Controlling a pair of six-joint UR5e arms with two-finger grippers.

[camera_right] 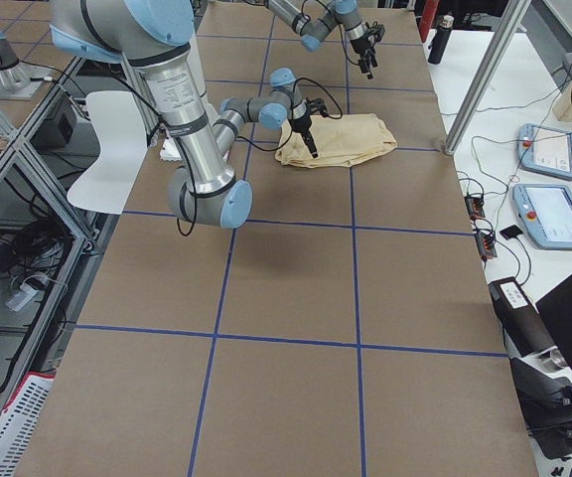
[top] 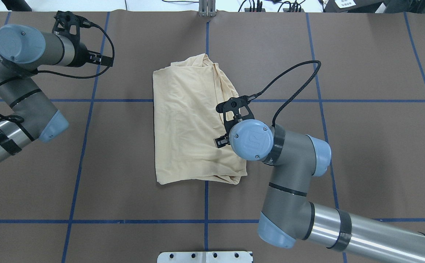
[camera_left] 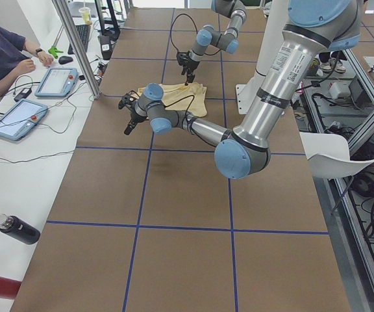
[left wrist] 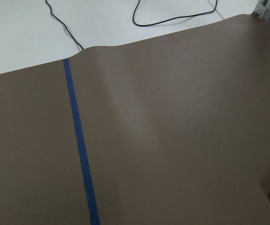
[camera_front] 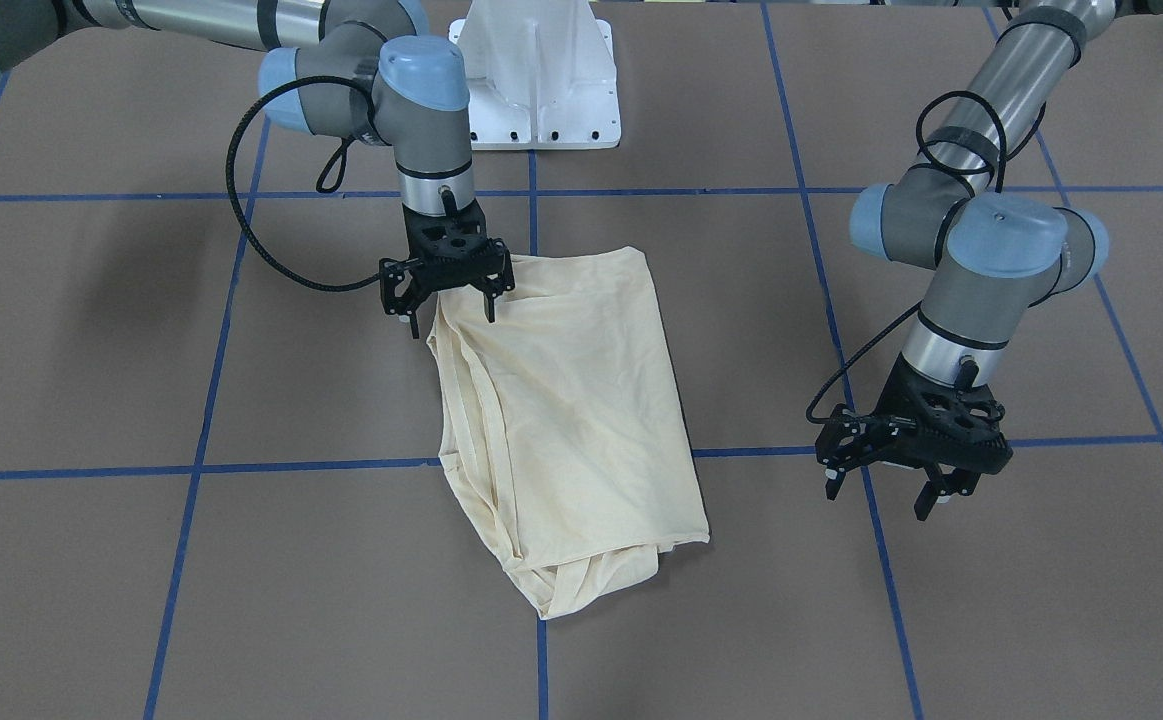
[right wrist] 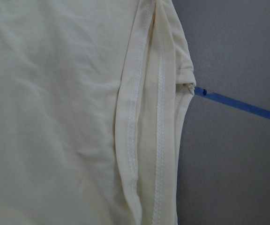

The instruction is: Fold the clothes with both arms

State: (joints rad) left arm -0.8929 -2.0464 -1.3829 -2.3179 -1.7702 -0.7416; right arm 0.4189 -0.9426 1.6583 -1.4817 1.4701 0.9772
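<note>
The T-shirt [top: 186, 120] lies in the middle of the worktop [top: 362, 146], folded into a rough rectangle with its plain side up. No print shows. Its long axis runs from the robot's side toward the far edge. It sits a little skewed, and loose folds bunch at the far end.

The shirt's right-hand long edge is a stack of stitched hems [right wrist: 158, 140], which fills the right wrist view. That edge is what the next move seems to depend on, because the right tool [camera_front: 452, 322] is directly over it, close to the shirt's near right corner. The jaws are spread and straddle the edge, one finger over bare worktop and the other over cloth. They hold nothing. I cannot tell whether the tips touch the fabric or stop just above it.

The left tool [camera_front: 876, 503] is also spread wide and empty. It hangs over bare worktop, well apart from the shirt's left edge and about level with the shirt's far part. Its wrist camera sees mostly brown surface and a blue tape line [left wrist: 81, 150].

The right arm is therefore much the nearer one. As I judge it, it only needs to drop and pinch. The left arm would first have to cross open worktop to reach the opposite long edge before both arms could lift together.
</note>
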